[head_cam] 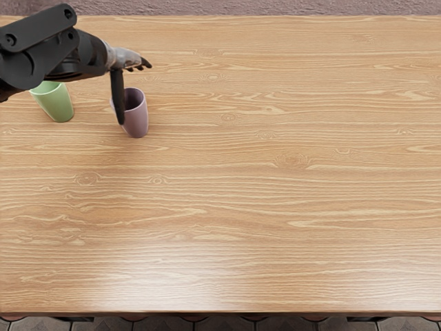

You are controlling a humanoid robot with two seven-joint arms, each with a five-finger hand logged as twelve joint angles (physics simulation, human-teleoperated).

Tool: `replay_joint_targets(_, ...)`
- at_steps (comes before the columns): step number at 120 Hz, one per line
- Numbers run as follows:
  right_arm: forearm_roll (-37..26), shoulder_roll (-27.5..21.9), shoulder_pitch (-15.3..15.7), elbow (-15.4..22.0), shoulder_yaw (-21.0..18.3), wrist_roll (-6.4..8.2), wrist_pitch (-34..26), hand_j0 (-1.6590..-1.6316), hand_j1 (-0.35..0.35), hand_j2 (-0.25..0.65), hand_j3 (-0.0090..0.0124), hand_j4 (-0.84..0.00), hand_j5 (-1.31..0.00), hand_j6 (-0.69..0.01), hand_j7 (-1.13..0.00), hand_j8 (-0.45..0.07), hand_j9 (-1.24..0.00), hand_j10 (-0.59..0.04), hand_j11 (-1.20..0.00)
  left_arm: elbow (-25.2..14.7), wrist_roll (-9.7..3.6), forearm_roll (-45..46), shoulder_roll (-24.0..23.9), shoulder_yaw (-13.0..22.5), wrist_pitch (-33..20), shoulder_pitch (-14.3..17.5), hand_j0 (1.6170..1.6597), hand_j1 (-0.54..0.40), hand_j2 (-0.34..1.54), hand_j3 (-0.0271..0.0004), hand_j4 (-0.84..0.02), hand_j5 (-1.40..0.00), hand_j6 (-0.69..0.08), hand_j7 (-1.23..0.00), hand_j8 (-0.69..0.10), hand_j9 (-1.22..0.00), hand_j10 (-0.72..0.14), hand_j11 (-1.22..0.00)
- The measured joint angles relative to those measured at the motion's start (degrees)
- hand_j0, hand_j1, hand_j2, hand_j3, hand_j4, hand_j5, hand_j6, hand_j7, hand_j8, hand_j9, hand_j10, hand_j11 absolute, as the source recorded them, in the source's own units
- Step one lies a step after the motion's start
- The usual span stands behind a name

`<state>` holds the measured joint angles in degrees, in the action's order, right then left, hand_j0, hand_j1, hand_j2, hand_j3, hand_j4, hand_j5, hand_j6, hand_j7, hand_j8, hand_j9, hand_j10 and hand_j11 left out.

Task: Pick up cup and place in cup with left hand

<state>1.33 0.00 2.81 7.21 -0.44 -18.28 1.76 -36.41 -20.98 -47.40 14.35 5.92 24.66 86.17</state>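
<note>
Purple cup point(138, 118): upright on the table point(275, 207), nearer its far edge than its near edge. Green cup point(58, 105): upright to its left, a gap between them, rim partly hidden by my forearm. My left hand point(124, 59): above the purple cup, fingers extended rightward, thumb pointing down across that cup's left rim, grasping nothing; contact cannot be determined. Wood surface extends rightward and toward the near edge.

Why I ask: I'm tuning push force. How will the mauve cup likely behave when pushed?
The mauve cup would probably tip if pushed high up, since it is tall and narrows toward its base. Its hollow form suggests little weight, and its smooth-looking wall may be slippery.
</note>
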Motion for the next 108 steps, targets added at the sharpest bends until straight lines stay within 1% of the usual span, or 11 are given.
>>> replay_joint_targets(15, 0.0, 0.0, 0.0, 0.0, 0.0, 0.0, -0.01, -1.6581, -0.349, 0.0, 0.0, 0.0, 0.0, -0.001, 0.0, 0.0, 0.0, 0.0, 0.0, 1.98, 0.0, -0.1, -0.98, 1.31, -0.51, -0.13, 1.6581, 0.319, 0.01, 0.0, -0.027, -0.03, -0.028, -0.03, -0.028, -0.03, -0.027, -0.03)
replay_joint_targets(27, 0.0, 0.0, 0.0, 0.0, 0.0, 0.0, -0.01, -1.6581, -0.349, 0.0, 0.0, 0.0, 0.0, -0.001, 0.0, 0.0, 0.0, 0.0, 0.0, 2.82, 0.01, -0.12, -1.15, 2.32, -1.11, -0.3, 1.6581, 0.31, 0.01, 0.0, -0.035, -0.04, -0.036, -0.04, -0.035, -0.04, -0.034, -0.04)
replay_joint_targets(35, 0.0, 0.0, 0.0, 0.0, 0.0, 0.0, 0.0, -1.6581, -0.349, 0.0, 0.0, 0.0, 0.0, 0.0, 0.0, 0.0, 0.0, 0.0, 0.0, 3.08, 0.04, -0.11, -2.06, 2.83, -1.6, -0.39, 1.6581, 0.302, 0.01, 0.0, -0.042, -0.05, -0.043, -0.05, -0.042, -0.05, -0.041, -0.05)
replay_joint_targets(42, 0.0, 0.0, 0.0, 0.0, 0.0, 0.0, 0.0, -1.6581, -0.349, 0.0, 0.0, 0.0, 0.0, -0.001, 0.0, 0.0, 0.0, 0.0, 0.0, 3.94, 0.05, -0.08, -4.04, 3.26, -2.04, -0.57, 1.6581, 0.296, 0.01, 0.0, -0.047, -0.06, -0.047, -0.06, -0.047, -0.06, -0.046, -0.06)
replay_joint_targets(64, 0.0, 0.0, 0.0, 0.0, 0.0, 0.0, -0.01, -1.6581, -0.349, 0.0, 0.0, 0.0, 0.0, -0.001, 0.0, 0.0, 0.0, 0.0, 0.0, 5.37, 0.18, -0.06, -4.28, 3.74, -3.19, -1.64, 1.6581, 0.284, 0.01, 0.0, -0.056, -0.07, -0.057, -0.07, -0.057, -0.07, -0.056, -0.07)
replay_joint_targets(78, 0.0, 0.0, 0.0, 0.0, 0.0, 0.0, -0.01, -1.6581, -0.349, 0.0, 0.0, 0.0, 0.0, -0.001, 0.0, 0.0, 0.0, 0.0, 0.0, 5.62, 1.06, -0.05, -4.41, 3.82, -3.97, -1.79, 1.6581, 0.278, 0.01, 0.0, -0.061, -0.08, -0.062, -0.08, -0.062, -0.08, -0.061, -0.08)
replay_joint_targets(88, -0.01, 0.0, 0.0, 0.0, 0.0, 0.0, -0.01, -1.6581, -0.349, 0.0, 0.0, 0.0, 0.0, -0.001, 0.0, 0.0, 0.0, 0.0, 0.0, 5.72, 1.71, -0.05, -4.84, 3.87, -4.5, -2.64, 1.6581, 0.274, 0.01, 0.0, -0.064, -0.08, -0.065, -0.08, -0.065, -0.08, -0.064, -0.08)
replay_joint_targets(108, 0.0, 0.0, 0.0, 0.0, 0.0, 0.0, 0.0, -1.6581, -0.349, 0.0, 0.0, 0.0, 0.0, -0.001, 0.0, 0.0, 0.0, 0.0, 0.0, 5.8, 2.15, -0.05, -4.93, 3.91, -4.89, -2.85, 1.6581, 0.263, 0.02, 0.0, -0.074, -0.09, -0.075, -0.09, -0.074, -0.09, -0.073, -0.09)
